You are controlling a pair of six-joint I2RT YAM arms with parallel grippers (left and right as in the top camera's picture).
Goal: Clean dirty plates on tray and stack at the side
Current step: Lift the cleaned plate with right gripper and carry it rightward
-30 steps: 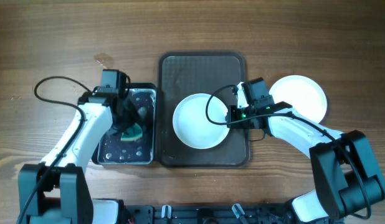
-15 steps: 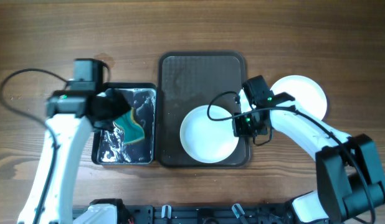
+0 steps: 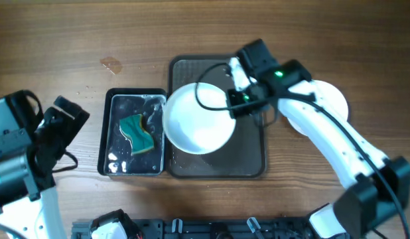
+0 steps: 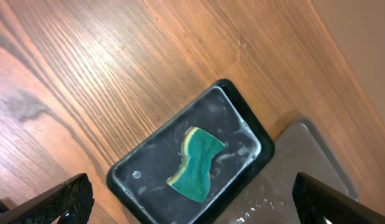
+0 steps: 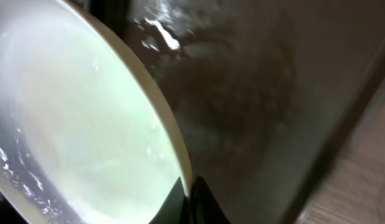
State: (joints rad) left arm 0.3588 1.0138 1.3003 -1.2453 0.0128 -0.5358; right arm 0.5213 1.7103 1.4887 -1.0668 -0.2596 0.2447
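My right gripper (image 3: 235,101) is shut on the right rim of a white plate (image 3: 197,118), holding it raised over the left half of the dark brown tray (image 3: 248,149). In the right wrist view the fingers (image 5: 191,198) pinch the plate's rim (image 5: 156,118) with the wet tray (image 5: 255,93) below. Another white plate (image 3: 321,99) lies on the table to the right of the tray, partly under my right arm. My left gripper (image 3: 62,121) is open and empty at the table's left. In the left wrist view it (image 4: 192,198) hovers high above a green sponge (image 4: 195,165).
A small black glossy tray (image 3: 112,133) with water in it lies left of the brown tray and holds the green and yellow sponge (image 3: 138,132). The held plate's left edge overlaps this tray's right rim from above. A small stain (image 3: 110,64) marks the wood at the far left.
My left gripper opened, left the sponge in the black tray, and drew back to the lower left. My right arm lifted the plate and carried it left and toward the tray's far end.
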